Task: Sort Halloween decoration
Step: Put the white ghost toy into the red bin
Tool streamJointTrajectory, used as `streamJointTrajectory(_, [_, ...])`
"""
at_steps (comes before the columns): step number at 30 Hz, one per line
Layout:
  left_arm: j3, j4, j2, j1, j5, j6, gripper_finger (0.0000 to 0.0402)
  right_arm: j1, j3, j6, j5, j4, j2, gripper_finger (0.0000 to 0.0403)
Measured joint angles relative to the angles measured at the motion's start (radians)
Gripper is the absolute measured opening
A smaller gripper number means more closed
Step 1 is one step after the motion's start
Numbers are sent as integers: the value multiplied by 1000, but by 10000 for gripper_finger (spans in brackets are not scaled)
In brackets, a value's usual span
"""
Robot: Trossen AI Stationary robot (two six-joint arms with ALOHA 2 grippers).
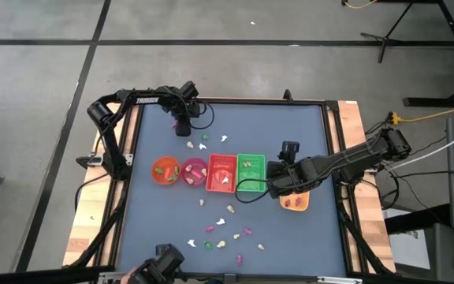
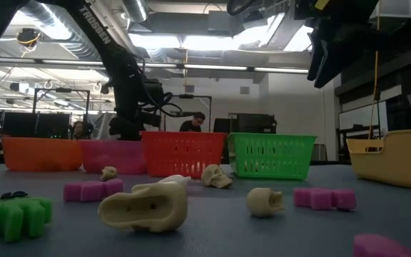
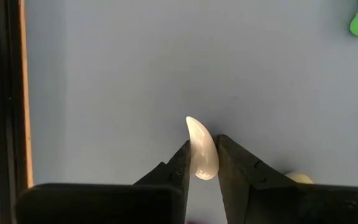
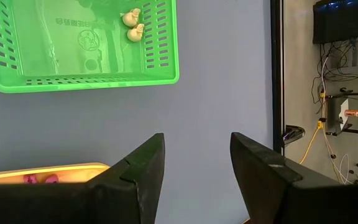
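The left gripper (image 3: 202,163) is squeezed on a little white claw (image 3: 202,149), near the upper left of the table in the top picture. The right gripper (image 4: 196,163) has its fingers apart and holds nothing; it hangs by the green tray (image 1: 251,173) and the yellow tray (image 1: 295,203). Some trinkets already lie in the trays in the middle. Many more trinkets (image 1: 225,233) are scattered low in the picture, so I think much sorting is left.
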Motion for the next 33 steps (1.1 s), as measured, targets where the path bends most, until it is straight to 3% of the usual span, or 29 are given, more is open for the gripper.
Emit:
streamJointTrajectory(13, [0, -21, -39, -44, 0, -81, 46, 0, 0, 0, 0, 3, 0, 182])
streamJointTrajectory(27, [1, -21, -42, -227, 11, -127, 46, 0, 0, 0, 0, 27, 0, 182])
streamJointTrajectory(33, [2, -20, -43, -287, -29, -132, 46, 0, 0, 0, 0, 34, 0, 182])
